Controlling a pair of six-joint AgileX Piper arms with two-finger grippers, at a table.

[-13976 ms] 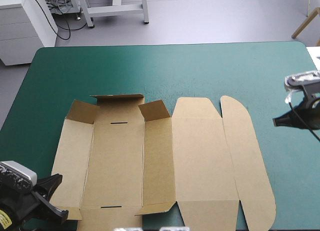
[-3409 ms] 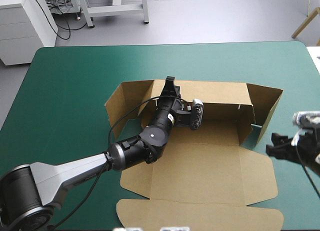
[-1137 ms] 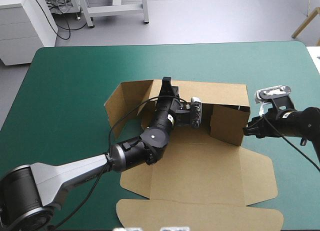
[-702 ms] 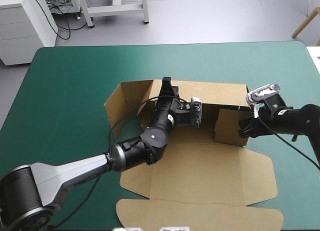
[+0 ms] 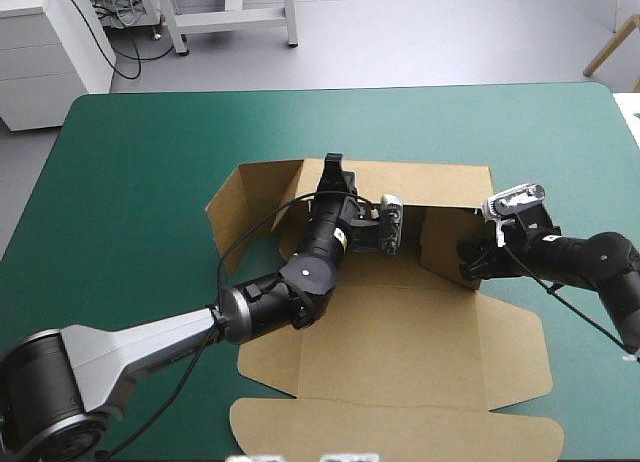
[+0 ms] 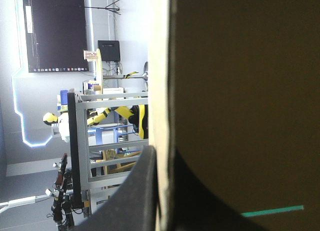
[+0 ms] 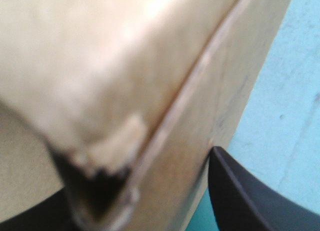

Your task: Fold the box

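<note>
Left jaws pinch the box's (image 5: pixel 400 332) far wall (image 5: pixel 440 182) upright; right jaws stand apart astride the right end flap (image 5: pixel 440 244). Best to push that flap squarely inward, holding the wall steady.

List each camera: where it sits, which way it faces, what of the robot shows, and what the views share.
High view: above and behind the robot, facing forward and down at the table; both arms show, left gripper on the box's far wall, right gripper at its right flap.
Left wrist view: above that wrist, turned sideways, looking along the wall's edge into the room; its fingers pinch the wall.
Right wrist view: above that wrist, close on the flap's corner; one finger shows clearly.
Shared: all three show the box.
</note>
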